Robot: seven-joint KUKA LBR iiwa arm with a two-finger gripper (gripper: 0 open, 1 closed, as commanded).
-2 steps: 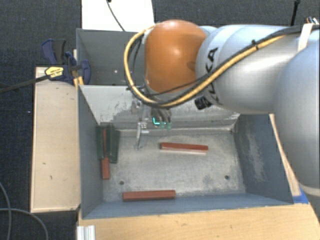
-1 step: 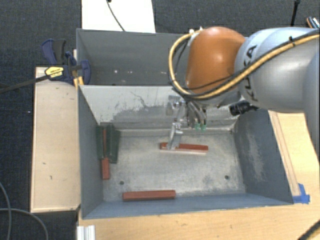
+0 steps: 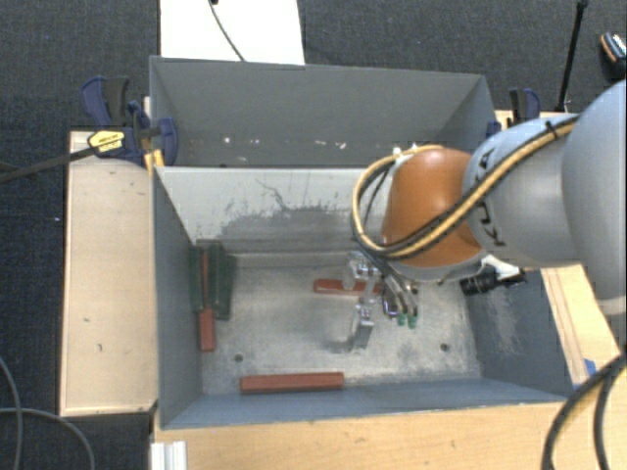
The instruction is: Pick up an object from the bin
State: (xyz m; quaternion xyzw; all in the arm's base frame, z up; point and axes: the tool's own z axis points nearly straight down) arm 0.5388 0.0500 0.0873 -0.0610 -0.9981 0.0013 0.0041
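Note:
My gripper (image 3: pixel 382 323) hangs low over the middle of the bin floor, under the arm's orange cover. Its two fingers stand apart, one fingertip (image 3: pixel 361 337) close to the floor and the other (image 3: pixel 404 314) behind it; it is open with nothing between them. A small orange-red piece (image 3: pixel 331 286) lies just left of the gripper, its right end hidden behind the gripper body. A long red-brown bar (image 3: pixel 292 383) lies along the bin's front wall, well below and left of the gripper.
At the left wall a dark green block (image 3: pixel 221 280) lies lengthwise, with a red-brown stick (image 3: pixel 206 321) beside it. The arm and its cover hide the bin's right rear part.

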